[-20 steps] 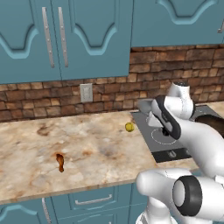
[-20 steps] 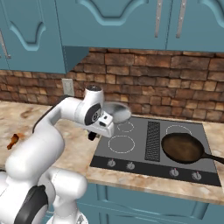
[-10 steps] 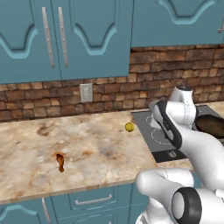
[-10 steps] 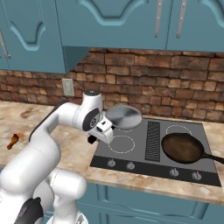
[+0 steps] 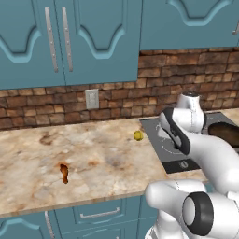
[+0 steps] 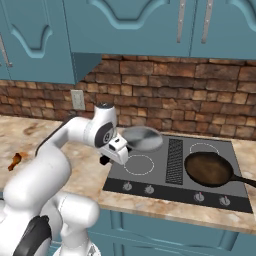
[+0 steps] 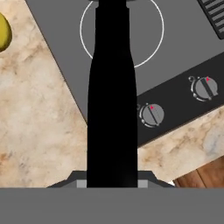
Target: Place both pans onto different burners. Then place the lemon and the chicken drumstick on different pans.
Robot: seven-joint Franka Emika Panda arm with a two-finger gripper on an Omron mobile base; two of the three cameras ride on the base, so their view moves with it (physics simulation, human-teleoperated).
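Currently: second pan in transit toward its burner, as I judge it.
Gripper: gripper [image 6: 121, 150] is pinched on the black handle [image 7: 112, 100] of the silver pan [image 6: 143, 138], jaws nearly together; the fingertips themselves are covered by the handle in the hand view.
Silver pan: held in the air over the rear left part of the cooktop [image 6: 162, 180], tilted slightly.
Brown pan: dark brown pan [image 6: 208, 169] sits on the right front burner, handle pointing right.
Free burner: front left burner [image 6: 138, 164] is an empty white ring, just below and beside the carried pan.
Lemon: lemon [image 5: 138, 135] rests on the countertop [image 5: 93, 154], near the cooktop's left edge.
Drumstick: chicken drumstick [image 5: 64, 173] lies well apart, far left on the counter.
Risk: held only by the handle end, the pan could twist or droop in the grip and land off-ring, or straddle the centre vent [image 6: 174, 155].
Risk two: a low swing could nudge the lemon and set it rolling.
Hidden: pan bowl is cut off at the top of the hand view; in the left base view the arm seems to cover the pan, so its height above the glass is hard to judge.
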